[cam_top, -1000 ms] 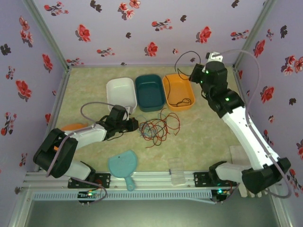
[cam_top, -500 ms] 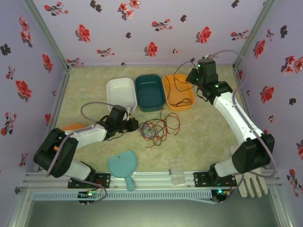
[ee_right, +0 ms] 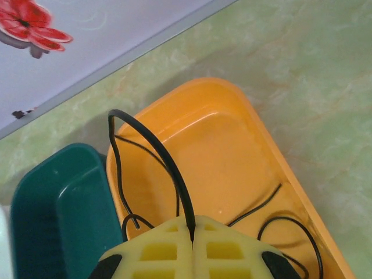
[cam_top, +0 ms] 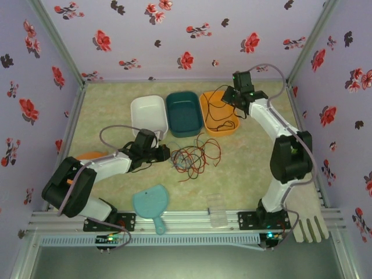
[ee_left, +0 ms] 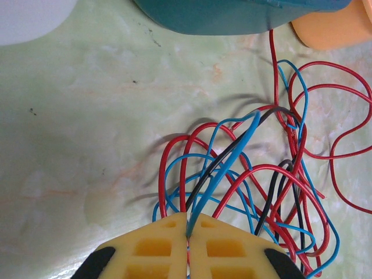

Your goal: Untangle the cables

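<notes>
The desk is pale green with a marbled, cream-veined pattern. The walls are lilac, scattered with red and black flowers. There is a white tub, a teal tub and an orange tub. The cables are red, blue and black, and the black cable stands out against the orange tub. The left arm and right arm are white and black, and their jaws are yellow with black edges. The paddle is light blue.
</notes>
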Motion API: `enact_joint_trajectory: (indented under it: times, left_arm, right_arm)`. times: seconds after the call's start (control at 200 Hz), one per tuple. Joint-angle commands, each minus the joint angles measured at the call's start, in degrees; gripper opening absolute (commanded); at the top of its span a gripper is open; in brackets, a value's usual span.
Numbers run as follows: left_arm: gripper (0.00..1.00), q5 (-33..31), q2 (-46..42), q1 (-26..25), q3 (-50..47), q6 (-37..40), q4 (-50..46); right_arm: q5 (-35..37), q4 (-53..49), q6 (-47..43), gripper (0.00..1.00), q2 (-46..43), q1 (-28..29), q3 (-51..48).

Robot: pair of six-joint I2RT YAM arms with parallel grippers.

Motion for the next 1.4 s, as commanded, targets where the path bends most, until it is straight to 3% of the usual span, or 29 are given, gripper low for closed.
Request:
enact_joint_trajectory:
  times: [0.0, 0.27, 0.355, 0.7, 1.0, 1.235, 1.395]
  left_arm:
    - [0.08, 0.74, 0.54, -0.17, 1.01, 1.03, 0.53]
    - [0.08, 0.86, 0.10, -0.17, 0.52, 0.42, 1.41]
    - [0.08, 0.86, -0.08, -0.24, 0.44, 0.50, 1.50]
    - [0.11, 0.89, -0.21, -0.24, 0.30, 0.22, 1.99]
    - [0.18, 0.90, -1.29, -0.24, 0.04, 0.14, 1.94]
    - [0.21, 0.90, -1.83, -0.23, 0.02, -0.17, 1.95]
    - [0.33, 0.88, -2.32, -0.23, 0.42, -0.16, 1.50]
  right_arm:
    - [-1.21, 0.45, 0.22, 0.00, 4.89, -1.04, 4.33]
    - [0.17, -1.97, -1.79, 0.04, 12.84, -1.20, 8.80]
    - [0.65, -2.78, -2.68, 0.08, 13.17, -1.15, 8.71]
    - [-0.05, -5.44, -3.15, 0.09, 12.49, -1.05, 6.33]
    - [2.38, -6.93, -4.97, 0.34, 7.87, -0.94, 3.46]
    - [6.16, -8.44, -7.15, 0.46, 2.12, 0.05, 1.12]
    - [8.31, -8.88, -8.59, 0.47, -3.25, 2.74, -2.88]
